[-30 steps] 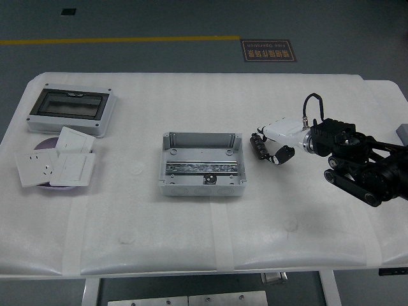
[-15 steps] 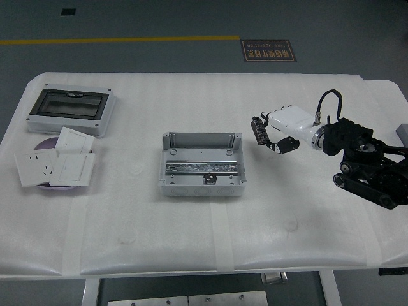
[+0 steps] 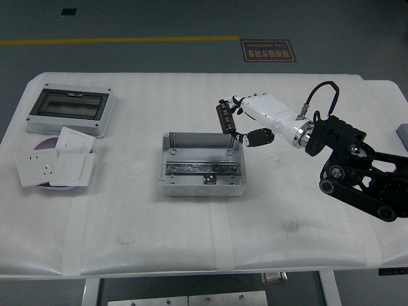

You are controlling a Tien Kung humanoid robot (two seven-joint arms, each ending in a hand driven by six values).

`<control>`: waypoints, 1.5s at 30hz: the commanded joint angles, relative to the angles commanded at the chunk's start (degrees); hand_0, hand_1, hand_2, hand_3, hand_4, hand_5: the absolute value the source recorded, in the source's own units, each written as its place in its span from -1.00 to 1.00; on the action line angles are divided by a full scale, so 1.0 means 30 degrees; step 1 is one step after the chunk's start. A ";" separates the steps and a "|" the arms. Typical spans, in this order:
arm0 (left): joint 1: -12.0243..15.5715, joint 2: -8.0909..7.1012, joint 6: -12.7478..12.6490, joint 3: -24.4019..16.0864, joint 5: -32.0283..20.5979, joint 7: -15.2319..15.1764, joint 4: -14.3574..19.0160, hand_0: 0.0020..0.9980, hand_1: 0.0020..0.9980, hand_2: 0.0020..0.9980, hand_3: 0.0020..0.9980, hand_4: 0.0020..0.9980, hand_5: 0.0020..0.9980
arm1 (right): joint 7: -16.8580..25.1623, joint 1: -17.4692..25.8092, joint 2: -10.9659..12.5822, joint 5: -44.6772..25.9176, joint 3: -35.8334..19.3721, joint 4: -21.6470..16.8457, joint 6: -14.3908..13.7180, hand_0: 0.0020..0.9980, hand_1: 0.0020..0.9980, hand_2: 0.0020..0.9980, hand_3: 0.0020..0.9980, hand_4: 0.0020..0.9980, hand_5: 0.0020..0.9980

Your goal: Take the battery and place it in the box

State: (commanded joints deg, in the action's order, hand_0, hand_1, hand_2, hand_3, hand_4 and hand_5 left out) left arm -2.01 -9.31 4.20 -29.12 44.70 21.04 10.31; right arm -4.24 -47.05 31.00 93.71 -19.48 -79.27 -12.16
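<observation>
The battery is a small dark block held upright in my right hand, whose mostly black fingers are shut on it. It hangs just above the far right rim of the open grey box, which sits at the table's middle with a metal rail inside. My right arm reaches in from the right edge. No left arm shows.
A grey enclosure with a dark window stands at the far left. In front of it lie white wall switch plates over a purple disc. A grey object peeks in at the right edge.
My right hand has lifted the battery off the table right of the box and carried it left and up, to the box's far right rim.
</observation>
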 joint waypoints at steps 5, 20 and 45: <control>0.0210 0.0102 0.0075 -0.0358 0.0237 0.0161 0.0000 0.36 0.36 0.17 0.26 0.26 -0.31 | -0.0570 0.0685 -0.0793 0.0486 -0.0105 0.0040 0.0972 0.60 0.35 0.40 0.36 0.05 -0.71; 0.0450 0.0260 0.0201 -0.0121 -0.0184 0.0257 0.0000 0.36 0.36 0.17 0.26 0.26 -0.31 | -0.1562 0.1675 -0.1357 0.1745 -0.1084 0.0889 0.2917 1.00 0.74 0.95 1.00 0.68 -0.29; 0.0818 0.0326 0.0251 -0.0952 0.0503 0.0363 0.0000 0.37 0.36 0.17 0.27 0.28 -0.32 | -0.1044 0.3351 0.0704 0.1400 -0.6322 0.0785 0.2386 0.93 0.61 0.79 1.00 0.75 -0.20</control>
State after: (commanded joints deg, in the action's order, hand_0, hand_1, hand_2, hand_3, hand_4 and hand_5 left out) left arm 0.44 -8.33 4.95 -31.97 46.20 22.13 10.31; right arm -7.37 -36.99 33.11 97.91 -38.44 -76.92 -5.00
